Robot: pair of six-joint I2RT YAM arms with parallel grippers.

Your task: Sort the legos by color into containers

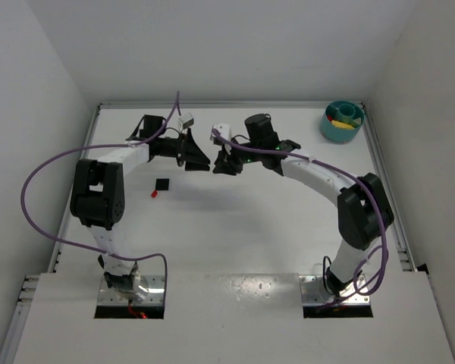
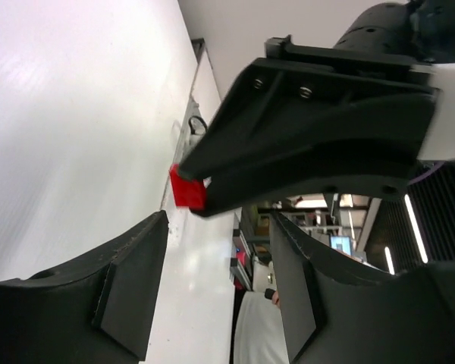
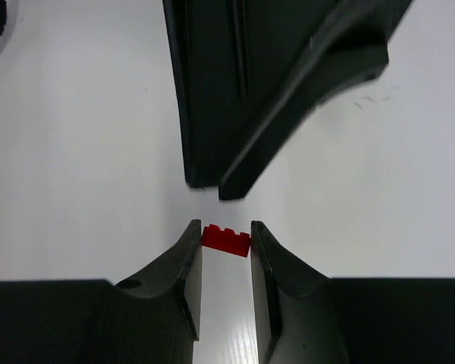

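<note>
Right end effector [image 3: 226, 231] pinches a red lego [image 3: 227, 240]; left end effector [image 2: 220, 227] stands spread, empty.

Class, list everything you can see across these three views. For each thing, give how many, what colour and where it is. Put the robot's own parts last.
held brick: one, red, pinched between the right gripper's fingers
loose black brick: one, black, on the table near the left arm
loose red brick: one, red, on the table beside the black one
bowl: one, teal, far right corner of the table
yellow pieces: count unclear, yellow, inside the bowl
table: one, white
cables: two, purple, one along each arm
left gripper: one, black, open, facing the right gripper
right gripper: one, black, shut on the held brick
</note>
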